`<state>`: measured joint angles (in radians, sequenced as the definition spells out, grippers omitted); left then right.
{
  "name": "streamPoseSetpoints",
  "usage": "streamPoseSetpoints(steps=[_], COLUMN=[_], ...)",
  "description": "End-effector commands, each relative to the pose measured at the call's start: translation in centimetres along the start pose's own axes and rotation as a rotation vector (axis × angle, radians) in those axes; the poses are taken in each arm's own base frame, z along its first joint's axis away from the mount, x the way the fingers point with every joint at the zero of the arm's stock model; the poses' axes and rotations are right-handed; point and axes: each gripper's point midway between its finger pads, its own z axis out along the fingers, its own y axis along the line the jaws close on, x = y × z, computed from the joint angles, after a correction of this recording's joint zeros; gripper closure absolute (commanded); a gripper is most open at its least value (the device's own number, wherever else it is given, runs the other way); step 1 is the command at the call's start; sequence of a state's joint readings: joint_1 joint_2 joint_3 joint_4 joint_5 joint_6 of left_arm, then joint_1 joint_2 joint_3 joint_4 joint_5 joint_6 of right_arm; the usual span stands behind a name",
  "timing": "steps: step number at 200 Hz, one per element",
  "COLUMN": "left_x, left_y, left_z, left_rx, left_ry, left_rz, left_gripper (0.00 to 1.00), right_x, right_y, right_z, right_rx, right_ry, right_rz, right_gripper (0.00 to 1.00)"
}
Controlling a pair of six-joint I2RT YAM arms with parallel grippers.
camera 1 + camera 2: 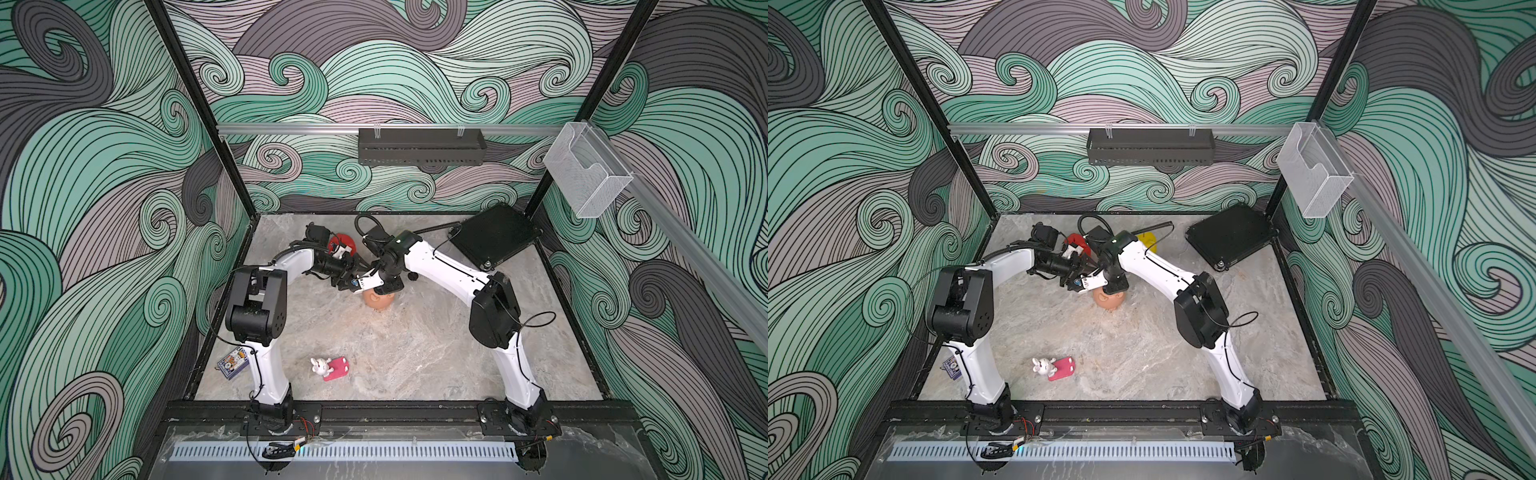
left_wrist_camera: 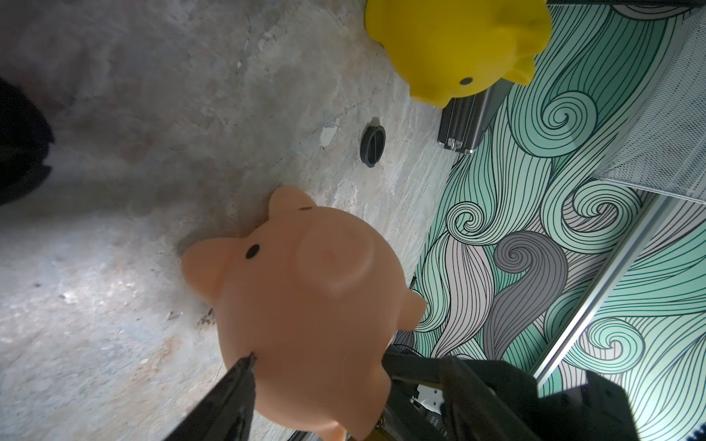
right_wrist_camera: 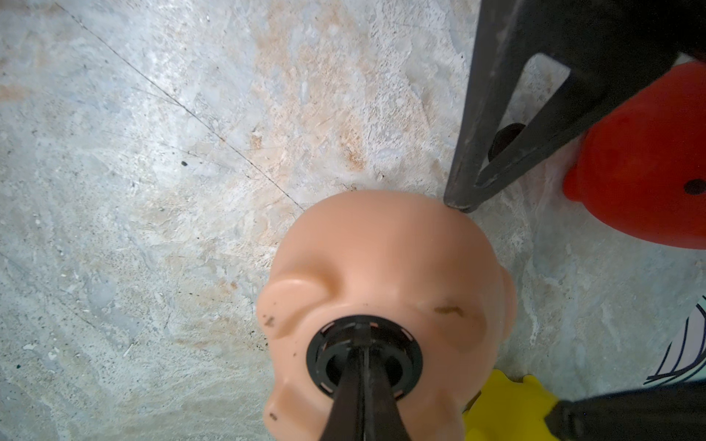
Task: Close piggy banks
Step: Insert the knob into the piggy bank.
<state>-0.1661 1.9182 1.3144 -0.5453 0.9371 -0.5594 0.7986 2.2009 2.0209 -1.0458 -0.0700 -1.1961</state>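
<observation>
The peach-pink piggy bank (image 1: 376,300) (image 1: 1108,300) lies belly up in the middle of the table. My left gripper (image 2: 318,359) is beside it, part open. A black plug (image 3: 321,343) sits in its belly hole, and my right gripper (image 3: 363,343) is shut on the plug's centre ridge from above. The red piggy bank (image 1: 343,241) (image 3: 645,172) stands behind the left wrist. The yellow piggy bank (image 1: 1148,241) (image 2: 458,42) stands behind the right forearm.
A loose black plug (image 2: 372,147) (image 1: 412,275) lies on the table right of the pink pig. A white bunny toy (image 1: 321,368) with a pink flat piece (image 1: 337,369) lies near the front. A card box (image 1: 232,362) sits front left, a black plate (image 1: 494,237) back right.
</observation>
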Motion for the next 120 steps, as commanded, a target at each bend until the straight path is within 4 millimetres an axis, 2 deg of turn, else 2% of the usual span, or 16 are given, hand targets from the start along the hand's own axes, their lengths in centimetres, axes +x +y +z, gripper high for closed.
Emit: streamPoseSetpoints(steps=[1,36,55,99,120], left_x=[-0.09,0.03,0.14,0.34,0.5], left_y=[-1.62,-1.56,-1.5,-1.32,-1.25], left_z=[0.07,0.16,0.3,0.59,0.76], left_rx=[0.033,0.033,0.031,0.026,0.025], left_ry=[0.012,0.016,0.02,0.027,0.032], left_rz=[0.024,0.02,0.02,0.016,0.018], left_gripper=[0.25,0.26,0.27,0.29,0.3], right_x=[0.4,0.92,1.03,0.87,1.11], right_y=[0.68,0.71,-0.15,0.53,-0.03], right_z=[-0.46,-0.43,-0.68,-0.35,-0.25], right_rx=[-0.002,0.01,0.04,0.022,0.044], right_ry=[0.027,0.071,0.09,0.097,0.124], right_rz=[-0.019,-0.013,0.036,0.084,0.125], right_gripper=[1.0,1.0,1.0,1.0,1.0])
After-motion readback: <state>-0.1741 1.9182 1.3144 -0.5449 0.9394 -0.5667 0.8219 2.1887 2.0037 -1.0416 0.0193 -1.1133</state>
